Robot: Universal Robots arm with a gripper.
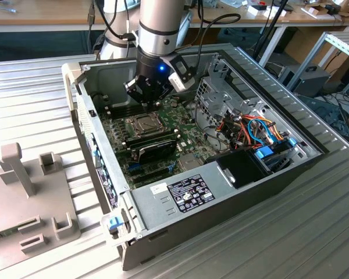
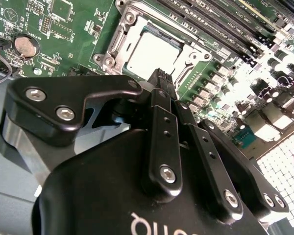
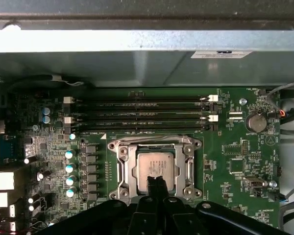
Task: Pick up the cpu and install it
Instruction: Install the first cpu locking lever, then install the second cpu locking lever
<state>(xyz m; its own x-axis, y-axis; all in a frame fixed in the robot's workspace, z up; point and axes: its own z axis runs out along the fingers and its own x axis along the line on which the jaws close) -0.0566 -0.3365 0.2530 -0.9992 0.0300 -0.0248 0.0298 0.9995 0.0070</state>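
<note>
From my remote seat, on the exterior view's left I see a grey fixture (image 1: 29,192) on the bench (image 1: 23,87), beside the open case (image 1: 221,192). Taking the case as my landmark: the arm (image 1: 160,26) reaches down into it, and the gripper (image 1: 144,100) hangs just above the socket (image 1: 144,123) on the green board (image 1: 189,139) inside. To the exterior view's right of the socket, still inside the case, sit a metal cage (image 1: 212,99) and a bundle of coloured cables (image 1: 253,131).

In both wrist views the cpu (image 3: 157,164) (image 2: 152,51) lies flat in the socket (image 3: 156,166), its silver top showing inside the metal frame. The gripper (image 3: 157,182) is clenched, its fingers (image 2: 162,81) pressed together, grasping nothing, with the tips just over the cpu's near edge. Memory slots (image 3: 137,112) run alongside the socket.
</note>
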